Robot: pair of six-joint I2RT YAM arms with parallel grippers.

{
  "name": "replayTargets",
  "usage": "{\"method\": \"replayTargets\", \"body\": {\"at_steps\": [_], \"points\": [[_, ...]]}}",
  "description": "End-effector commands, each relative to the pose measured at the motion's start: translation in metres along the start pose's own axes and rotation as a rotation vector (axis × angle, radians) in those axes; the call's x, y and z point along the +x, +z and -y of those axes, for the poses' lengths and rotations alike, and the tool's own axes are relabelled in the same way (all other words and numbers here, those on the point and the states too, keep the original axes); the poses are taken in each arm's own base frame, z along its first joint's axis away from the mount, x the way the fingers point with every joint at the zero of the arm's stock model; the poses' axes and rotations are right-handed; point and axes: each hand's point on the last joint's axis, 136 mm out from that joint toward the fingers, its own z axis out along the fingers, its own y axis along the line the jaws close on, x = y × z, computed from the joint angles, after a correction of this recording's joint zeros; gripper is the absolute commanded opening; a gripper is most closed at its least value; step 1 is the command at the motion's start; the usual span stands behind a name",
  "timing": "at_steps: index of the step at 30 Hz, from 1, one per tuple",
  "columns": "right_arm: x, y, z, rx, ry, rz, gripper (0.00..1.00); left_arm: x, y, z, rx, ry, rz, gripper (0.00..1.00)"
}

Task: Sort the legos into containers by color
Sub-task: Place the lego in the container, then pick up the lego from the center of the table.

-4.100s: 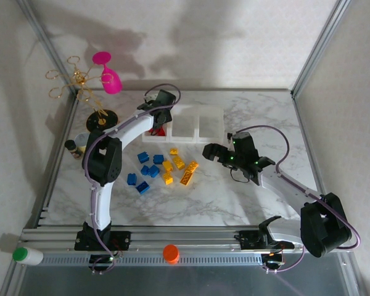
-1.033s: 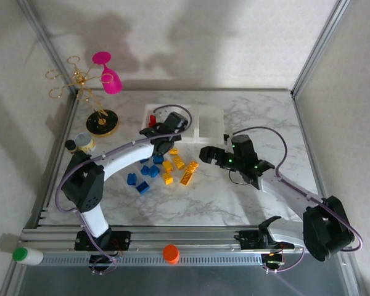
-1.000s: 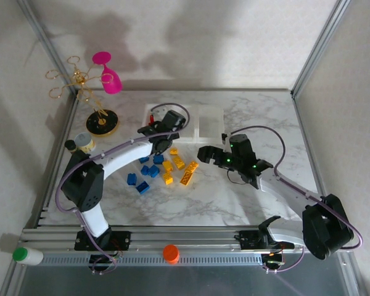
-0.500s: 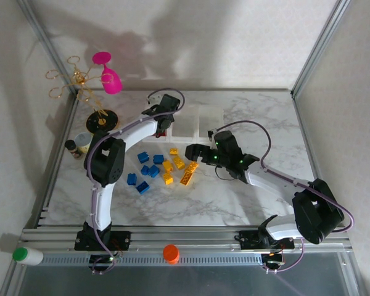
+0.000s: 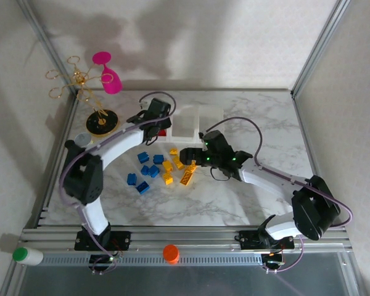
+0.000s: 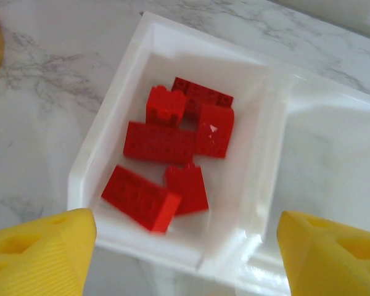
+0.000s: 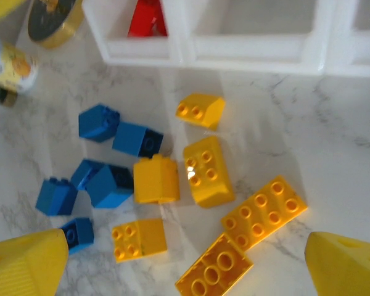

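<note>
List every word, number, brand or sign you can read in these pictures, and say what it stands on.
No text can be read.
The yellow label on the small jar is printed, but too blurred to read.
The studs of the yellow legos show no legible marking.
The red legos and the white containers carry no visible print.
</note>
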Motion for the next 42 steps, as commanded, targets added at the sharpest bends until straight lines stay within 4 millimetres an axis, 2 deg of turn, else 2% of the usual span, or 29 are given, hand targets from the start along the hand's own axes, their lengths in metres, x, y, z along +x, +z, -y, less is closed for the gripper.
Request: {"method": "replayTargets", "body": {"at_steps": [1,2,4,5,11,15,18,23,28,32,39,42], "points": [[0.013,0.006,-0.008,0.05,-0.087,-0.047,0.99,0.019,-0.031,0.001,0.089,-0.019,-0.035,0.82],[0.017,0.009,-0.011,0.056,-0.101,-0.057,0.99,0.024,-0.038,-0.005,0.092,-0.025,-0.042,0.85],[0.026,0.014,-0.019,0.08,-0.143,-0.081,0.99,0.037,-0.05,-0.016,0.107,-0.048,-0.067,0.98],[0.03,0.017,-0.022,0.089,-0.162,-0.087,0.99,0.043,-0.056,-0.022,0.107,-0.058,-0.078,1.0],[0.054,0.038,-0.04,0.153,-0.236,-0.148,0.95,0.065,-0.09,-0.058,0.112,-0.078,-0.092,1.0],[0.068,0.052,-0.047,0.171,-0.278,-0.183,0.88,0.078,-0.106,-0.087,0.069,-0.089,-0.099,1.0],[0.076,0.062,-0.05,0.174,-0.298,-0.202,0.85,0.091,-0.115,-0.1,0.07,-0.11,-0.124,0.99],[0.083,0.078,-0.052,0.215,-0.338,-0.222,0.81,0.111,-0.129,-0.114,0.111,-0.158,-0.158,1.0],[0.084,0.094,-0.053,0.232,-0.349,-0.228,0.71,0.115,-0.139,-0.126,0.113,-0.179,-0.141,1.0],[0.085,0.103,-0.049,0.256,-0.356,-0.23,0.62,0.119,-0.141,-0.126,0.134,-0.182,-0.149,1.0],[0.084,0.105,-0.049,0.255,-0.357,-0.226,0.46,0.12,-0.139,-0.126,0.141,-0.188,-0.145,1.0],[0.081,0.1,-0.052,0.248,-0.357,-0.217,0.33,0.118,-0.139,-0.124,0.145,-0.194,-0.141,1.0]]}}
